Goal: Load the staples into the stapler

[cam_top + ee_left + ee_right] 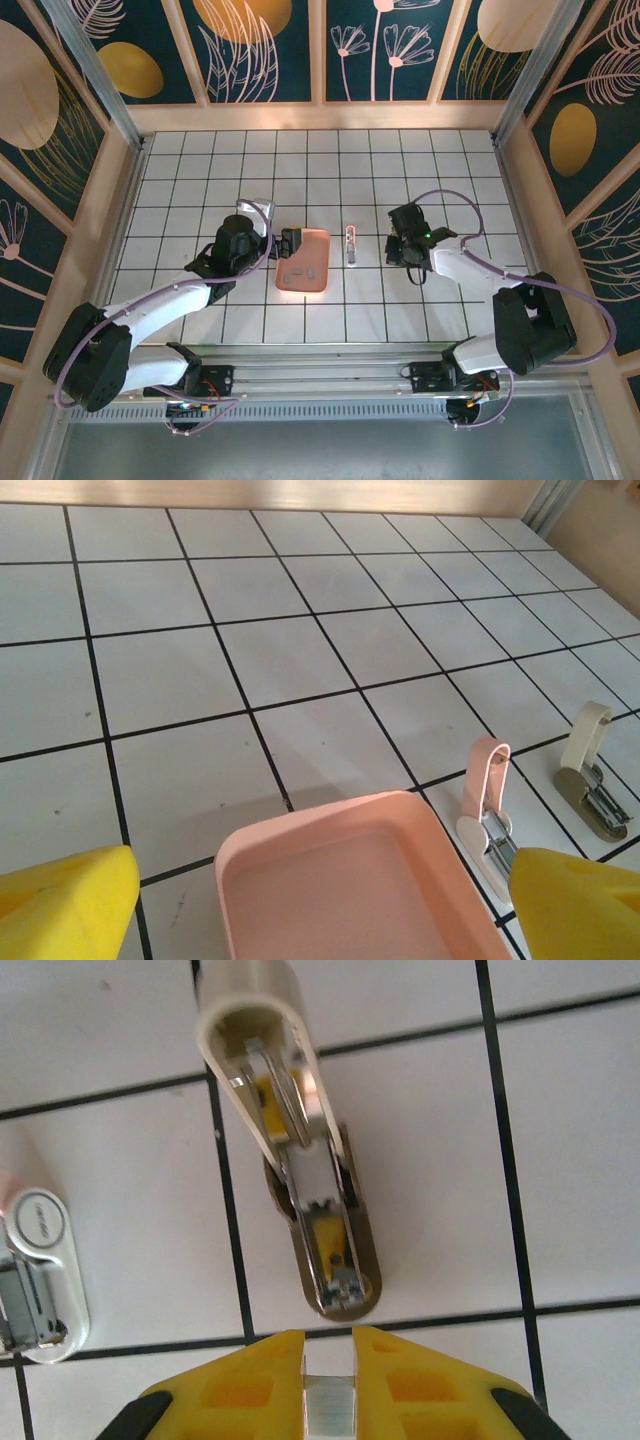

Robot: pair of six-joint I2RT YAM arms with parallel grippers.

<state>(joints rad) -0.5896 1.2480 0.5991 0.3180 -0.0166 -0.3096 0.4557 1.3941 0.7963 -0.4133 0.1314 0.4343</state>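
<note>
top view: left gripper (291, 240) hangs at the far left edge of the pink tray (304, 291). loose staples (301, 272) lie inside the tray. pink stapler (349, 243) lies open just right of the tray, long axis near-far. right gripper (398, 248) sits right of it and hides what lies beneath.

left wrist: jaws spread wide over the tray, whose near part is cut off.

right wrist: jaws pressed on what looks like a staple strip (330, 1405). beige stapler (320, 1210) lies open just ahead, channel roughly in line. right arm is nearer.
</note>
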